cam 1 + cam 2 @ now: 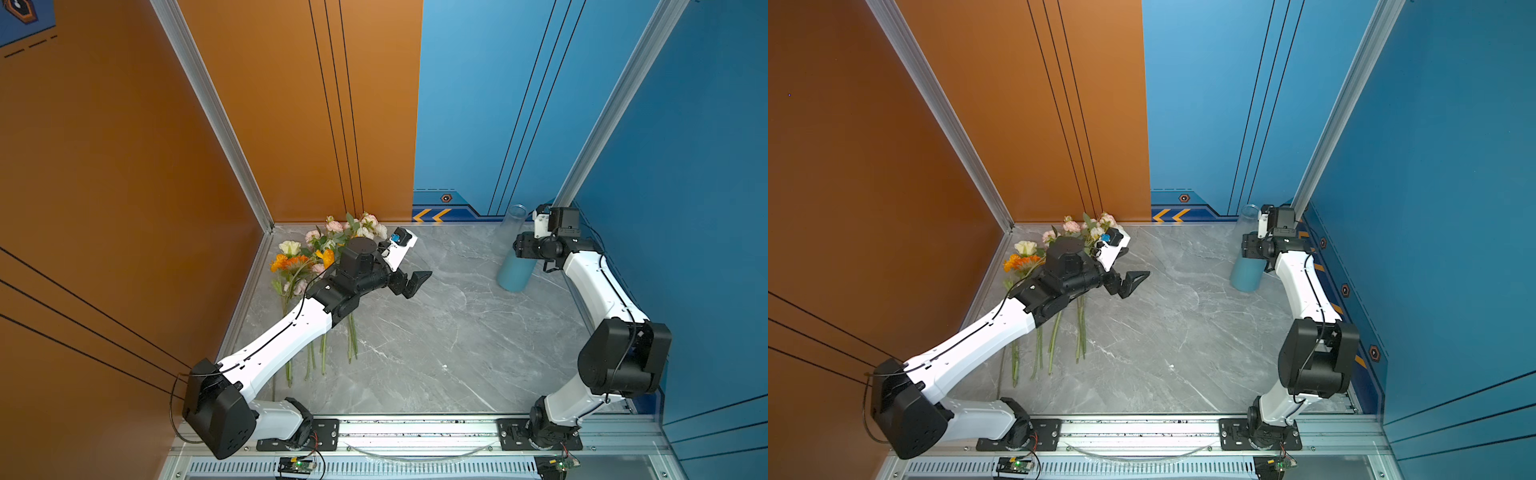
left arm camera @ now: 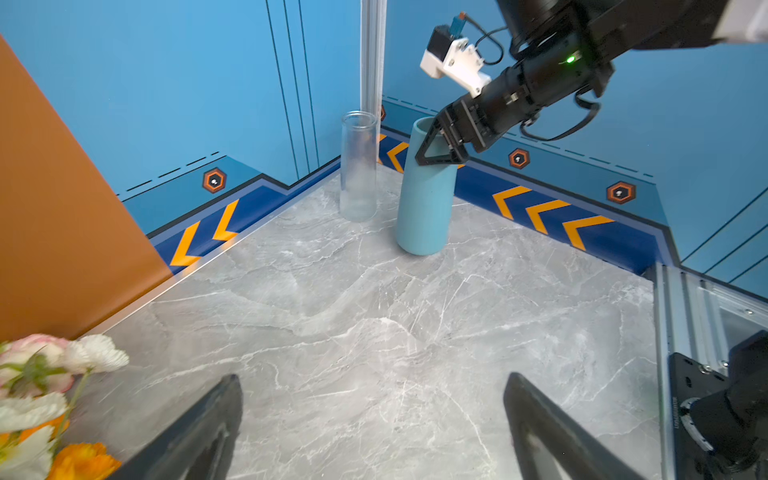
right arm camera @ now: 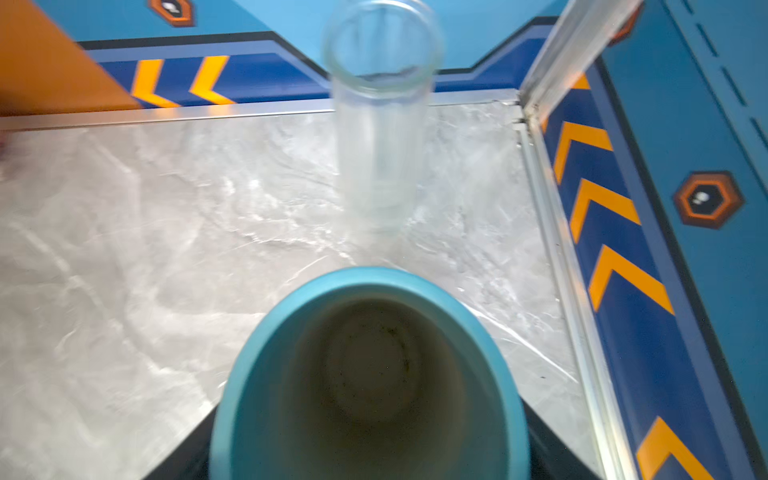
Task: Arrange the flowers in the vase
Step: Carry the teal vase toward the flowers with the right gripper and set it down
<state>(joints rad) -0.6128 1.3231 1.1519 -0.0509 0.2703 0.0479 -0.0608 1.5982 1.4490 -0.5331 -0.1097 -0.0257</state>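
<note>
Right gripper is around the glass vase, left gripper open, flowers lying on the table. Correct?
No: the right gripper is around the blue vase, not the glass vase, as the left wrist view shows. The left gripper is open and the flowers lie on the table.

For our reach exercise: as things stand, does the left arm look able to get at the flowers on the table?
Probably yes. The left gripper is open and empty, just beside the flowers lying under that arm. Nothing blocks them, though it points away and would need turning back.
</note>
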